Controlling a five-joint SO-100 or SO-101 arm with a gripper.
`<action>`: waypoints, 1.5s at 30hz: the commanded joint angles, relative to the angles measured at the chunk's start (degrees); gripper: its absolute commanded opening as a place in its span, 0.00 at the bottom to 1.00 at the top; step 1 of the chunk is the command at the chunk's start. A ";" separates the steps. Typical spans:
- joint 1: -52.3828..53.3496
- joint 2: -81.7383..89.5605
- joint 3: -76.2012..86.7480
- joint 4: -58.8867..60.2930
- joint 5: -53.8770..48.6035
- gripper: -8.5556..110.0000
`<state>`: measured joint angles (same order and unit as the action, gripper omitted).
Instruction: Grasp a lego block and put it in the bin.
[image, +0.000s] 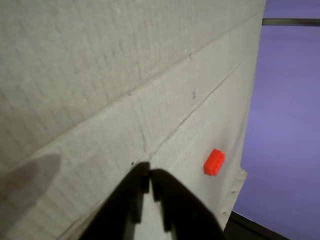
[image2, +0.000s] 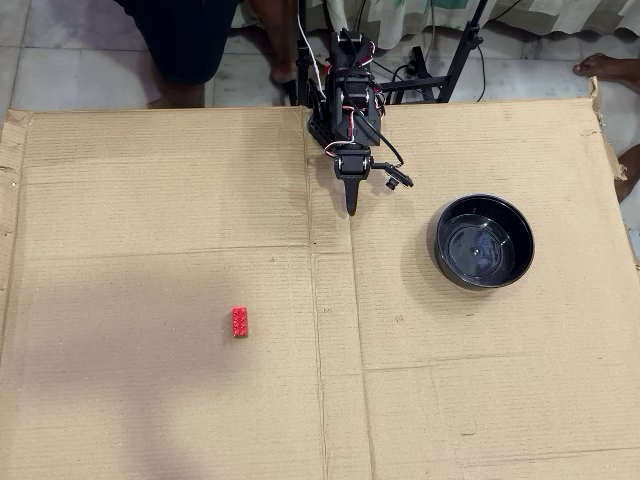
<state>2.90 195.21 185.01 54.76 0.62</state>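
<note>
The red lego block lies flat on the cardboard, left of centre in the overhead view, far from the arm. In the wrist view the block sits to the right of the fingers, near the cardboard's edge. The black bowl stands upright and empty at the right of the overhead view; it is out of the wrist view. My gripper hangs just in front of the arm's base, between block and bowl, with its jaws shut and empty. In the wrist view the gripper enters from the bottom, with only a thin slit between the fingers.
A large creased cardboard sheet covers the work area. A person's legs and tripod legs stand beyond its far edge, and a foot shows at the top right. In the wrist view a purple surface lies past the cardboard's edge.
</note>
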 joint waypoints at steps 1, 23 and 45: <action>0.35 0.88 0.70 0.09 0.18 0.07; 0.35 0.88 -0.62 -0.09 3.78 0.11; -0.18 -31.11 -25.66 -10.46 37.18 0.26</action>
<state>2.90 169.45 164.53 48.34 35.16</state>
